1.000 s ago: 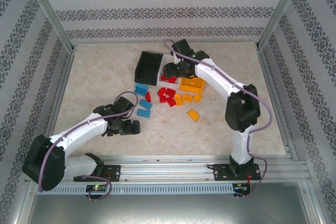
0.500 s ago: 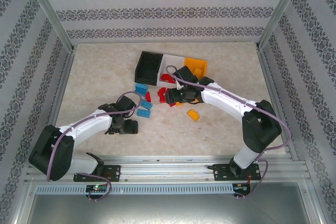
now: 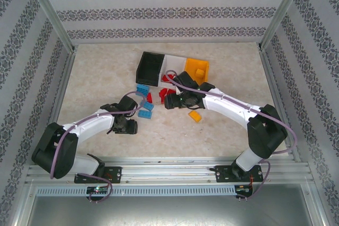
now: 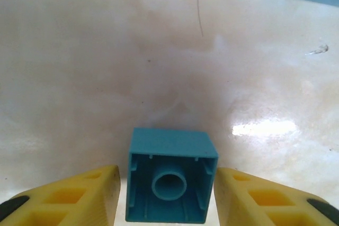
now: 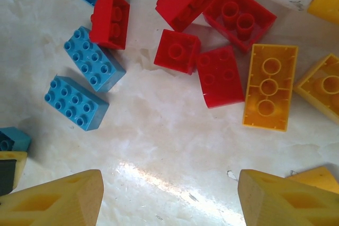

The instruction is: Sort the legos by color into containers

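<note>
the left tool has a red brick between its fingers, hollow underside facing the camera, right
Not red. The brick between the fingers of the left tool is blue. Its hollow underside does face the camera. The left wrist view shows this.

walls [image 3: 159,9]: white, grey floral bands
table [image 3: 95,78]: cream, marbled mottling
bins: black bin [image 3: 150,68], white bin [image 3: 175,63], orange bin [image 3: 195,70]
arms: left arm [image 3: 85,125] and right arm [image 3: 228,104] white shells, black joints
cables [image 3: 53,165]: purple
left gripper fingers [image 4: 79,194]: yellow
brick [image 4: 170,178] at 6 o'clock, left wrist view: teal-blue
right gripper fingers [image 5: 58,199]: yellow
right wrist view: blue legos [image 5: 94,66] at 10 o'clock, red legos [image 5: 220,75] at 12, orange legos [image 5: 269,86] at 2
</note>
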Controlling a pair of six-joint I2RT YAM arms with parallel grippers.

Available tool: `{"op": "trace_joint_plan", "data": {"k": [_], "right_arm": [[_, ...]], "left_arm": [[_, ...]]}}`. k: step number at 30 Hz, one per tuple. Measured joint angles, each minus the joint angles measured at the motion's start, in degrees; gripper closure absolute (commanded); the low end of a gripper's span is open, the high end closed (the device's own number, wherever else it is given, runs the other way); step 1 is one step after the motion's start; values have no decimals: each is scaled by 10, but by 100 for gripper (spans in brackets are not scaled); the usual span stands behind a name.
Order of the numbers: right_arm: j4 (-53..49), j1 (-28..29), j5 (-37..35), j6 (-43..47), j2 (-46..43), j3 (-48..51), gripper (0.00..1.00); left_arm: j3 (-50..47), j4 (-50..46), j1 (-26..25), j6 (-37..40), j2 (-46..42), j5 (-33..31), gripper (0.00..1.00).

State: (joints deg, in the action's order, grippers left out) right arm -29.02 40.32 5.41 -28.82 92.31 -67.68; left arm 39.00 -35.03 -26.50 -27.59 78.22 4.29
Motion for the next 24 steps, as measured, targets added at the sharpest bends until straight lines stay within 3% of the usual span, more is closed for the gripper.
{"op": "trace_joint_plan", "data": {"k": [12, 16, 24], "right_arm": [[2, 8, -4, -9, 0, 0, 31], [2, 8, -4, -10, 0, 0, 31], [5, 8, -5, -10, -8, 16, 31]], "left_arm": [[7, -3, 0, 0, -56, 17, 51], [43, -14, 0, 1, -35, 10, 40], [56, -31, 3, 2, -8, -7, 39]]}}
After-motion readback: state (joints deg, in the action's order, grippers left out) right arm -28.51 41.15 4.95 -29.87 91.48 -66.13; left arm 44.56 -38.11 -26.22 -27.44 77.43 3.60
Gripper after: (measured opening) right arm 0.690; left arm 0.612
